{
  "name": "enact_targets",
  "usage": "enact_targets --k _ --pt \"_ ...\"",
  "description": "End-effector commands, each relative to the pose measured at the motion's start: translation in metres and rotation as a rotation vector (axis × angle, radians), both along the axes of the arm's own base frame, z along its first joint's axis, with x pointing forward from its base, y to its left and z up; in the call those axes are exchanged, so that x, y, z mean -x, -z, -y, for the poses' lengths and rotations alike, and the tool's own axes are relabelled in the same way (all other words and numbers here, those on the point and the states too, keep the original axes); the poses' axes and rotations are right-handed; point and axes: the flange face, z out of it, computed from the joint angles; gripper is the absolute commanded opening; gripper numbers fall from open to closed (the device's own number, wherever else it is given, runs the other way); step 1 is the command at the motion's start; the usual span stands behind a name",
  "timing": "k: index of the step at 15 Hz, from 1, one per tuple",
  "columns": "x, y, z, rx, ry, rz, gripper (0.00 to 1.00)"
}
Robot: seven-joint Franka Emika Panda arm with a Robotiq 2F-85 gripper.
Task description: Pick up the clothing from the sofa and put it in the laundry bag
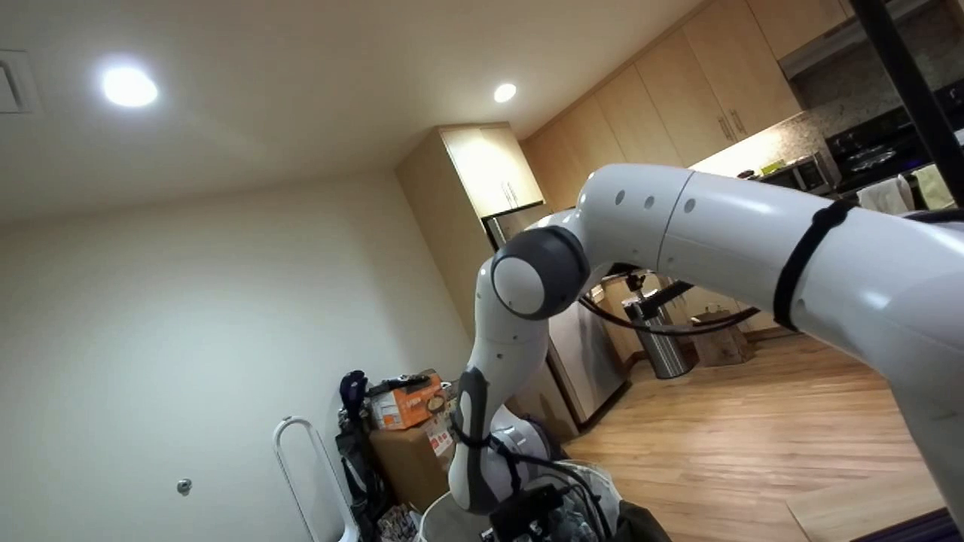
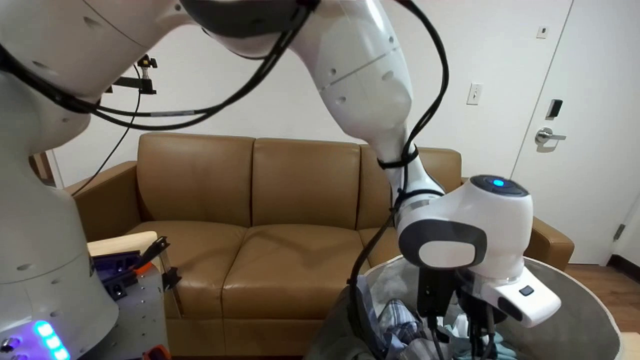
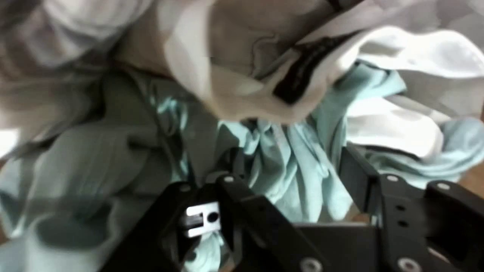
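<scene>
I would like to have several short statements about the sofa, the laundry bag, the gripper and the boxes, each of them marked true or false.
1. The sofa is brown. True.
2. The gripper points down at clothing. True.
3. That clothing lies on the sofa. False: it lies in the laundry bag.
4. The gripper is fully shut. False: its fingers stand apart.
5. An orange box rests on a brown cardboard box. True.

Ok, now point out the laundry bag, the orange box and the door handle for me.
Laundry bag (image 2: 582,320): in an exterior view, on its bare grey inner wall.
Orange box (image 1: 416,401): in an exterior view, on its orange printed side.
Door handle (image 2: 553,136): in an exterior view, on its metal lever.
</scene>
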Motion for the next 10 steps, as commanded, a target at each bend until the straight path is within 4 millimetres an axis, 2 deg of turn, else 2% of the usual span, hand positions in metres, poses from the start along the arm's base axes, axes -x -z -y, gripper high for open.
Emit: enact_targets --k 1,3,6,10 --pt "0.029 -0.078 -0.001 -0.008 -0.012 -0.014 0.97" --pt "0.038 -0.121 -0.004 0.006 -0.030 0.009 1.00" --pt "0.056 -0.177 -0.021 0.041 -0.096 0.003 1.00" --pt "0.077 -0.229 -0.050 0.104 -0.280 -0.066 1.00"
